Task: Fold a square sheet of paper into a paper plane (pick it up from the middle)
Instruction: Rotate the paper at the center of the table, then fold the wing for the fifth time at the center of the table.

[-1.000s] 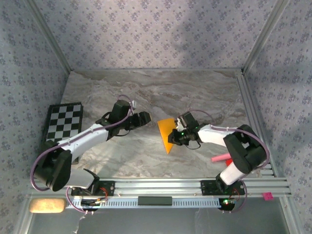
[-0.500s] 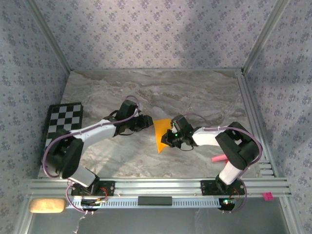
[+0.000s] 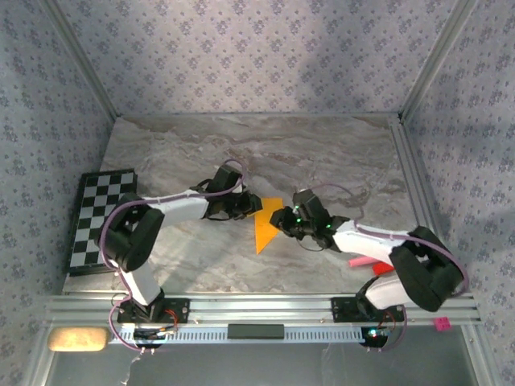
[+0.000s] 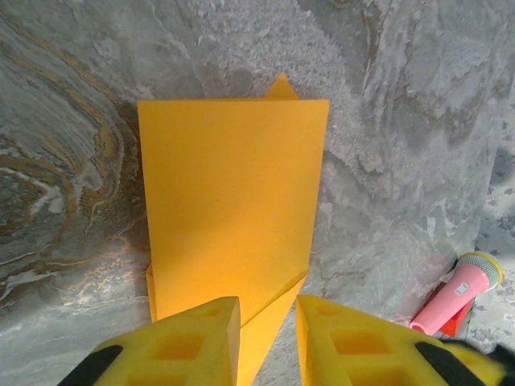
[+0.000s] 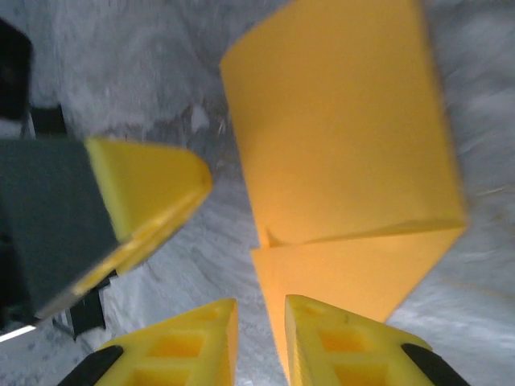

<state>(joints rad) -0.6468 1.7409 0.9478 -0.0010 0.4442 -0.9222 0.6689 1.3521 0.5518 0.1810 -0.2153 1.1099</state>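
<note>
The square sheet of paper [image 3: 264, 227] lies folded on the marble table [image 3: 322, 153], a flat orange-yellow panel with a point toward the near edge. My left gripper [image 3: 251, 206] is at its left upper edge. In the left wrist view the folded paper [image 4: 233, 193] runs under my left gripper [image 4: 268, 310], whose jaws stand a narrow gap apart over the paper's lower point. My right gripper [image 3: 279, 218] is at the paper's right edge. In the right wrist view the paper [image 5: 338, 145] is ahead of my right gripper [image 5: 260, 310], open by a small gap, with a paper edge by the right finger.
A pink stick [image 3: 364, 260] lies by the right arm, with a small red piece [image 3: 383, 267] beside it; the pink stick [image 4: 455, 293] also appears at the right of the left wrist view. A black-and-white chequered board [image 3: 103, 215] sits at the table's left edge.
My left arm has swung right up to the paper and its jaws have narrowed. My right gripper, earlier shut on the paper, now has a gap. The paper has shifted slightly left.
</note>
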